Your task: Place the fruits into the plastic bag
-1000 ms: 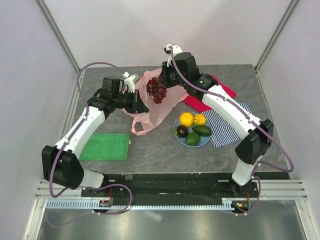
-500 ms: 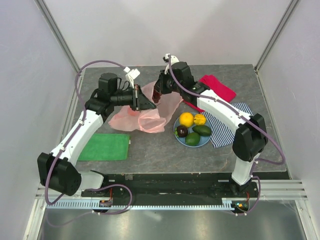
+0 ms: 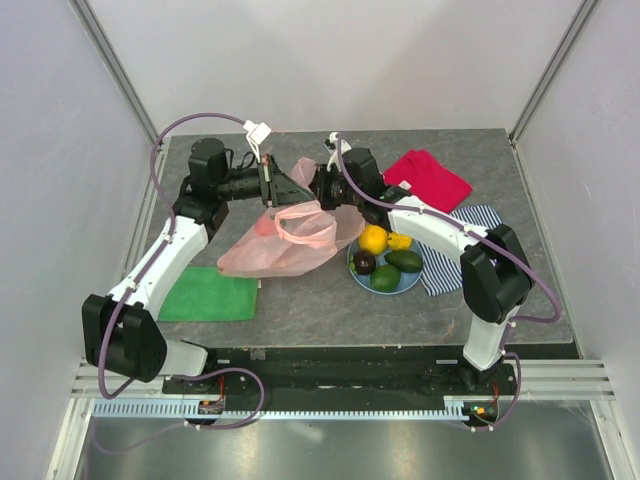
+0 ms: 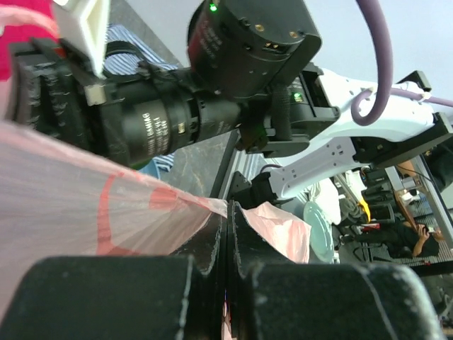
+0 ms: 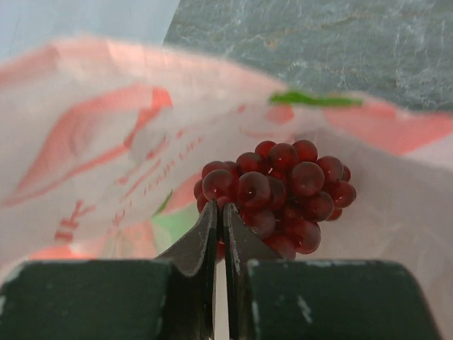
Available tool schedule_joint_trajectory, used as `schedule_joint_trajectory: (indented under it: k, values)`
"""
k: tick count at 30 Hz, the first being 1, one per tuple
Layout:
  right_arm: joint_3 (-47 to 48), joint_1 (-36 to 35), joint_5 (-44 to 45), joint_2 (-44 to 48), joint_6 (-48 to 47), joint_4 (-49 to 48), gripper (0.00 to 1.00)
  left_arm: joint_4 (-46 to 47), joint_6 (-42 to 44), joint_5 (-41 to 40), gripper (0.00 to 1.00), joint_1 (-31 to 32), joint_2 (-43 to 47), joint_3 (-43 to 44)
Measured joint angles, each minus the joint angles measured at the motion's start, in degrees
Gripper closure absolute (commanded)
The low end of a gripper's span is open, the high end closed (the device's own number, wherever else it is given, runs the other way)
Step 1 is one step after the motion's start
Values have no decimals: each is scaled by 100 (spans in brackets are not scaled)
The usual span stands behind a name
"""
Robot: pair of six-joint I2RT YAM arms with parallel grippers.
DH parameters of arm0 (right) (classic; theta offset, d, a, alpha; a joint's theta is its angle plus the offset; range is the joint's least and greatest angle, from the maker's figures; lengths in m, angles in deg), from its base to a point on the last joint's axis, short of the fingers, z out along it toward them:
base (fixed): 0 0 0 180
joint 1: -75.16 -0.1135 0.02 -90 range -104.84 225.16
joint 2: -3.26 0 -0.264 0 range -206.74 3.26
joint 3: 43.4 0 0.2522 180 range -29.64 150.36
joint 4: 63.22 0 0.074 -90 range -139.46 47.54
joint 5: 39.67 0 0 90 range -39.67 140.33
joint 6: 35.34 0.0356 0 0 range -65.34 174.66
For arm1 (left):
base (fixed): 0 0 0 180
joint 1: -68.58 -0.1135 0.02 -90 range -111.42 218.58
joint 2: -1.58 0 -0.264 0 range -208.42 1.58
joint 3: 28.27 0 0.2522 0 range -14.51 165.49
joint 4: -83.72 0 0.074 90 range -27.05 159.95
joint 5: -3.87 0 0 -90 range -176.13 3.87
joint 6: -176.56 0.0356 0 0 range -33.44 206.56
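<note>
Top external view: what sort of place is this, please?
Probably a robotics lab cell: white walls and aluminium posts around a grey table, left arm and right arm bolted at its edge.

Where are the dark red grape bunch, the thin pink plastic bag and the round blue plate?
dark red grape bunch (image 5: pixel 283 195): right wrist view, middle of the cluster.
thin pink plastic bag (image 3: pixel 275 252): top external view, its flat body.
round blue plate (image 3: pixel 400 288): top external view, near rim.
</note>
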Motion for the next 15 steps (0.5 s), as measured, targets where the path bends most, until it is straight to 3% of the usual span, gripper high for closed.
schedule_joint_trajectory:
  k: [6, 13, 15]
  values:
    - [-120, -4, 44, -199, 4, 15, 94, -24, 20, 61, 98, -330, -11, -356]
    - [-179, -4, 61, -367, -15, 142, 63, -72, 70, 68, 98, -501, -181, -544]
    - [-179, -4, 57, -374, -15, 127, 60, -98, 81, 68, 98, -529, -190, -597]
